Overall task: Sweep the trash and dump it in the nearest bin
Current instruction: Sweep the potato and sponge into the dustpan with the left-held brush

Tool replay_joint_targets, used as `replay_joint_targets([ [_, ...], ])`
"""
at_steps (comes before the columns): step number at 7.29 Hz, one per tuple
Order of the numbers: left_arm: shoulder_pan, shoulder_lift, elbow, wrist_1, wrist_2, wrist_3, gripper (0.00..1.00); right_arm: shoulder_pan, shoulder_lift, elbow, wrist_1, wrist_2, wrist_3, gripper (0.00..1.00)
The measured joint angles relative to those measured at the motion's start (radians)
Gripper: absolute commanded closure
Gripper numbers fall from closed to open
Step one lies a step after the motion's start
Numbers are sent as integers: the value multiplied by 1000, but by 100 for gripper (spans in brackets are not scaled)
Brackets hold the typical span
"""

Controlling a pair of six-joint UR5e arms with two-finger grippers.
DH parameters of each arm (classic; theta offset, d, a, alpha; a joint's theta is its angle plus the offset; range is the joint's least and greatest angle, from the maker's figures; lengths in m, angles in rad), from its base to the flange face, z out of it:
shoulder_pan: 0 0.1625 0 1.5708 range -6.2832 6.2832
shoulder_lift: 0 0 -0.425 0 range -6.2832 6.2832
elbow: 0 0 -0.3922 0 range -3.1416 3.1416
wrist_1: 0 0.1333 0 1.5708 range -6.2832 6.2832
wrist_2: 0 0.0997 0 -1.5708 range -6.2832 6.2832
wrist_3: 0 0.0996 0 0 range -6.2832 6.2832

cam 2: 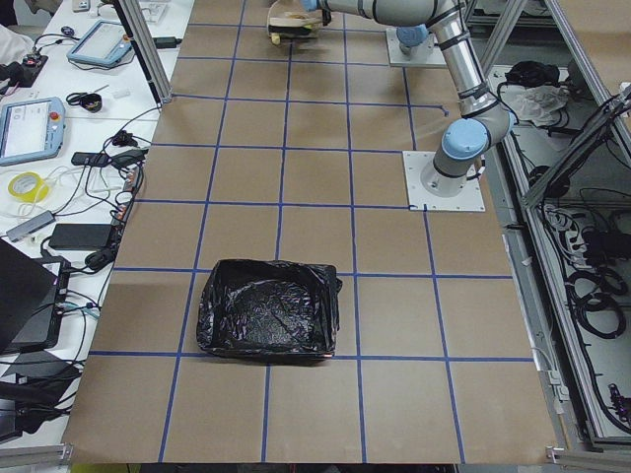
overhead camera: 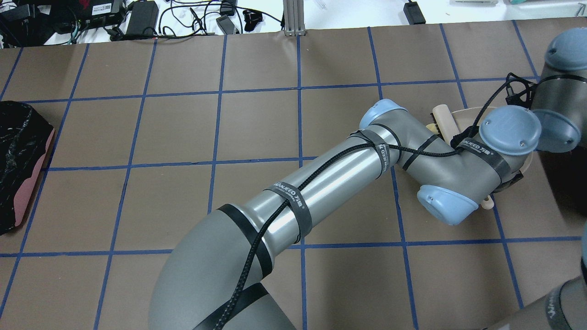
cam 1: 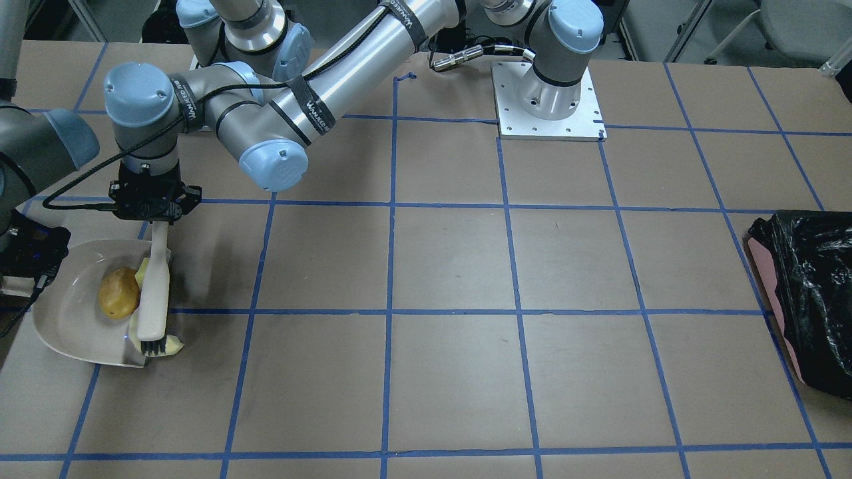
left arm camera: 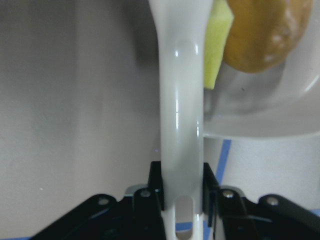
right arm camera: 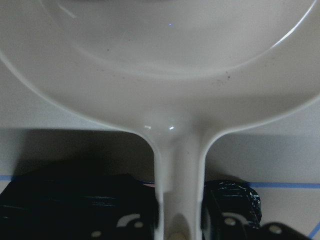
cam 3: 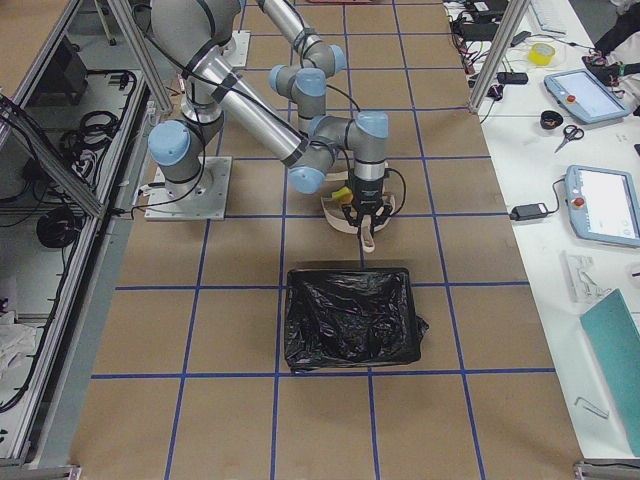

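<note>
The near bin [cam 3: 345, 275] sits just beside the pan [cam 1: 66, 313], on the robot's right side; the far bin [cam 1: 799, 266] is well apart at the other end. The right claw [right arm camera: 181, 212] is closed tight on the pan's handle. The left claw [left arm camera: 182, 187] reaches across and is closed tight on the brush [cam 1: 155, 293]. The brush lies along the pan's open edge, hairs pointing away from the robot. The lump [cam 1: 119, 293] is inside the pan, right beside the brush. The cream bit [cam 1: 172, 346] lies under the hairs, across the pan's lip, so I think the next push must go sideways into the pan, toward the robot's right. The sponge [cam 1: 142, 271] sits at the edge between lump and brush.
</note>
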Motion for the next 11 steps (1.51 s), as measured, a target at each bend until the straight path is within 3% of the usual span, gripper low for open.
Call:
replay_joint_targets([
  [2,-4,24,-1,-17,-34,-57,100,0,0,0,-1,-1,0,100],
  [6,47,79,-103,-60,-35,80,100,0,0,0,-1,-1,0,100],
  [11,74,91,-127,-56,-48,-208,100,0,-1,-2,1,-1,-1,100],
])
